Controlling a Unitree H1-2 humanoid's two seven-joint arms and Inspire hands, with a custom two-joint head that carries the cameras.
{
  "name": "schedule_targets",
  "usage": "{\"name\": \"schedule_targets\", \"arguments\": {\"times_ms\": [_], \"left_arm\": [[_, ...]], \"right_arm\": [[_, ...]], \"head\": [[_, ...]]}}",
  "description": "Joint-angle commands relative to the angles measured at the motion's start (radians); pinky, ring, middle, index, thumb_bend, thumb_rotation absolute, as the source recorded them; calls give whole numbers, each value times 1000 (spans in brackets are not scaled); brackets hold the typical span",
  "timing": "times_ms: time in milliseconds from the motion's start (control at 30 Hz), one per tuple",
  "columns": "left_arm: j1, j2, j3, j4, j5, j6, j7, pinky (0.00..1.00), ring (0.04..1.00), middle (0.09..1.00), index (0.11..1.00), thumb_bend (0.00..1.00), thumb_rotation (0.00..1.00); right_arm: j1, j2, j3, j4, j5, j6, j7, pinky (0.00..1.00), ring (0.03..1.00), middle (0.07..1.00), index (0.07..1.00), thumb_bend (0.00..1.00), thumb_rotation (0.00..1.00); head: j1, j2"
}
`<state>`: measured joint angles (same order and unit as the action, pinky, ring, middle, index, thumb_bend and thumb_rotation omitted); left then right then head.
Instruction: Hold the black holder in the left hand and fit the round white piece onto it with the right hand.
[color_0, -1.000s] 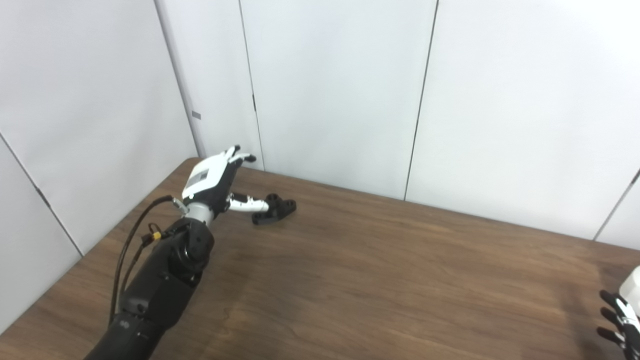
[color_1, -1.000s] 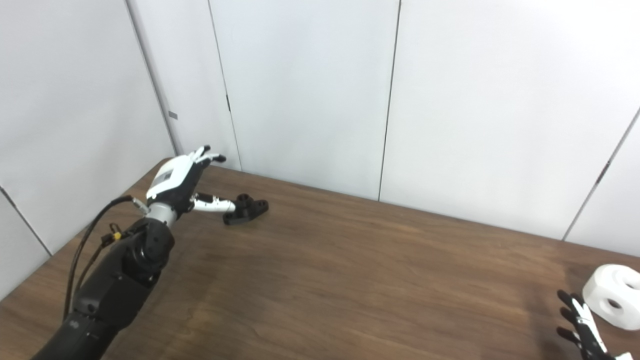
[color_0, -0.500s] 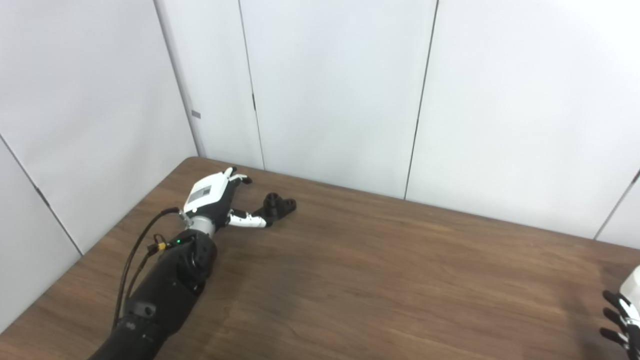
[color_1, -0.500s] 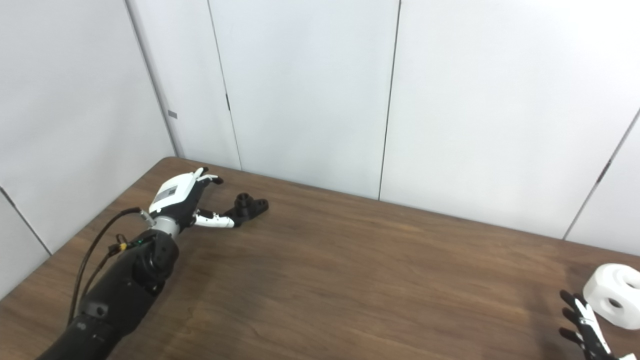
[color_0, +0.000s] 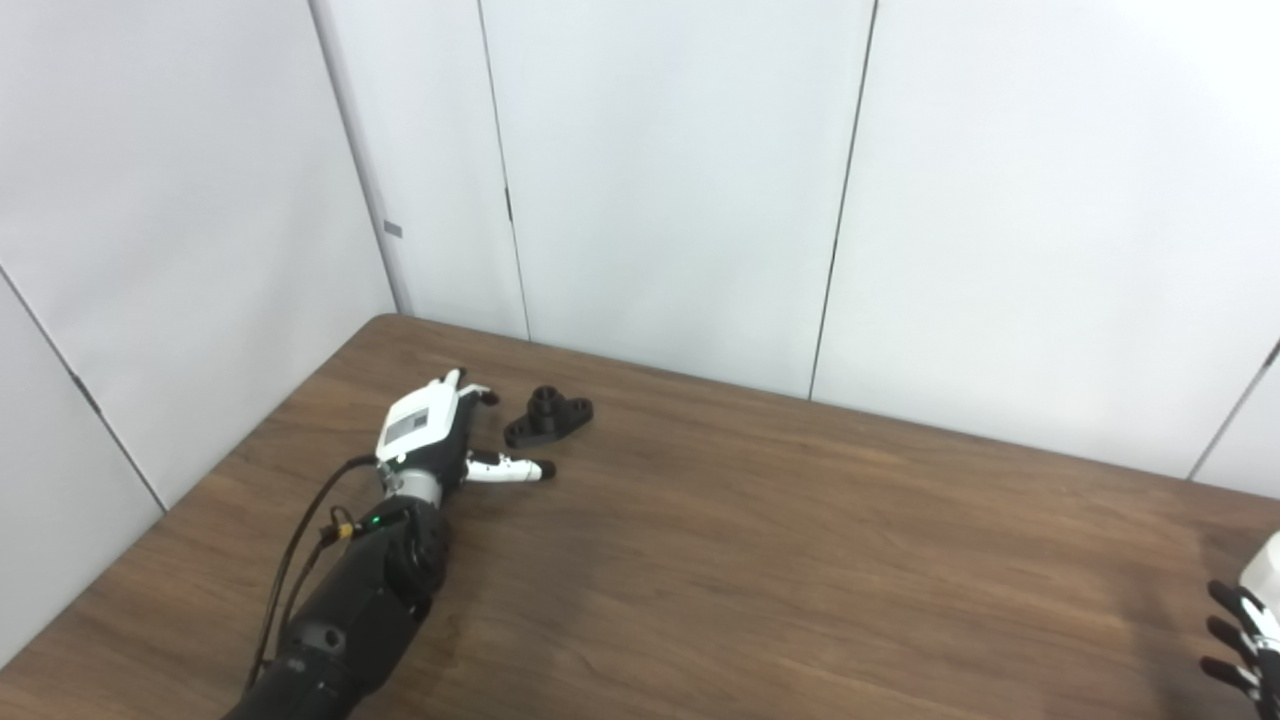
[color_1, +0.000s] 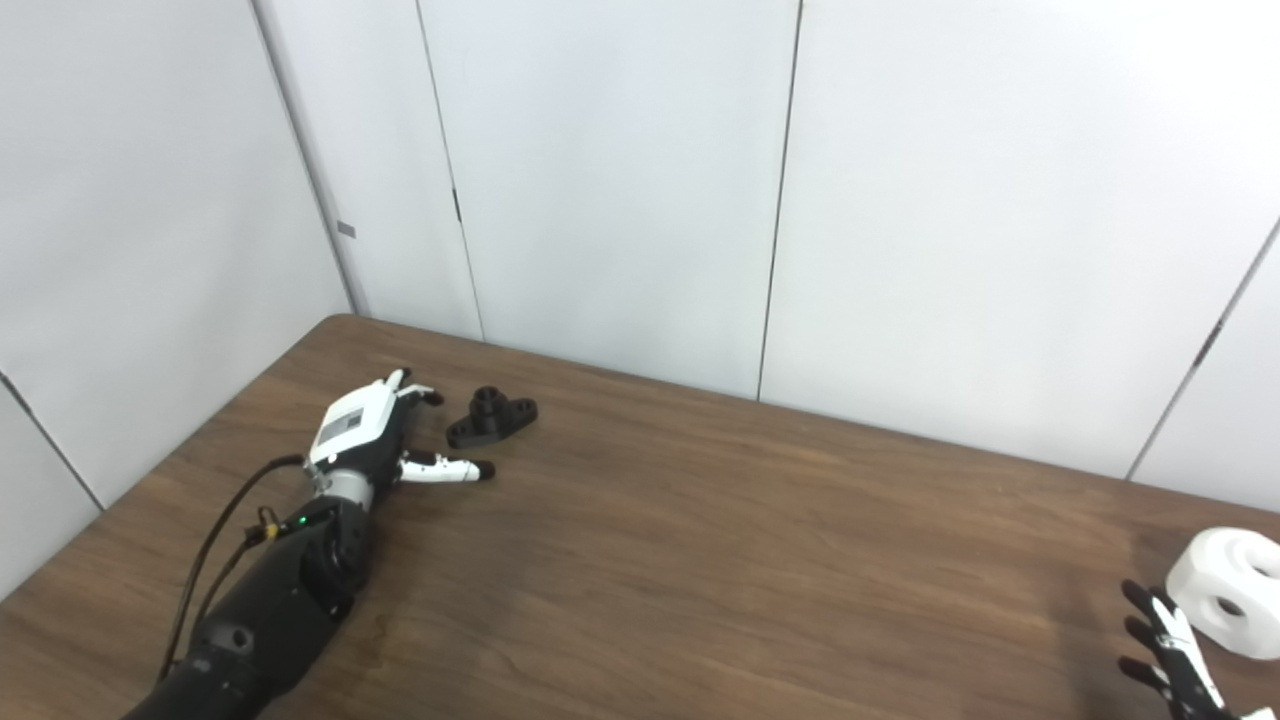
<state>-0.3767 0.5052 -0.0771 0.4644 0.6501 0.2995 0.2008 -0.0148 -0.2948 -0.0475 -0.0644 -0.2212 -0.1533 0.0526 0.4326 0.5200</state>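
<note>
The black holder (color_0: 548, 417) lies flat on the brown table (color_0: 760, 560), near the far left corner. My left hand (color_0: 437, 440) rests low just left of it, open, with the thumb stretched toward the holder but apart from it. The round white piece (color_1: 1233, 592) sits at the table's right edge; only a sliver of the round white piece (color_0: 1268, 572) appears in the left eye view. My right hand (color_1: 1165, 650) is at the bottom right corner, just left of the piece, fingers spread and holding nothing.
White wall panels (color_0: 660, 180) stand right behind the table's far edge and along its left side. A black cable (color_0: 300, 540) loops off my left forearm.
My left hand has come down beside the holder, which has not moved. The right hand stays in place.
</note>
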Motion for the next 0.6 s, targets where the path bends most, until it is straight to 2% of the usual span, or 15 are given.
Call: {"name": "schedule_targets", "arguments": {"times_ms": [0, 133, 333, 433, 567], "left_arm": [[-39, 5, -8, 24, 17, -11, 43, 1000, 1000, 1000, 788, 1000, 349], [-45, -2, -13, 64, -1, -39, 76, 1000, 1000, 1000, 768, 989, 307], [-62, -7, -30, 95, -7, -45, 93, 1000, 1000, 1000, 761, 977, 313], [-67, -18, -12, 99, -49, -53, 84, 1000, 1000, 1000, 759, 972, 298], [-72, -33, 15, 92, -128, -64, 32, 1000, 1000, 1000, 759, 952, 298]], "right_arm": [[-16, -16, -13, -34, 14, -7, -1, 840, 933, 999, 936, 765, 252], [-14, -15, -13, -35, 14, -12, -1, 840, 925, 997, 934, 758, 247], [-11, -12, -14, -40, 23, -8, 4, 842, 925, 997, 934, 756, 265], [-8, -10, -14, -47, 24, -2, 4, 837, 923, 996, 932, 754, 271], [-1, -9, -14, -60, 21, 5, 4, 829, 920, 994, 930, 753, 275]], "head": [[-3, 2], [-5, 4], [-11, 8], [-16, 11], [-21, 16]]}}
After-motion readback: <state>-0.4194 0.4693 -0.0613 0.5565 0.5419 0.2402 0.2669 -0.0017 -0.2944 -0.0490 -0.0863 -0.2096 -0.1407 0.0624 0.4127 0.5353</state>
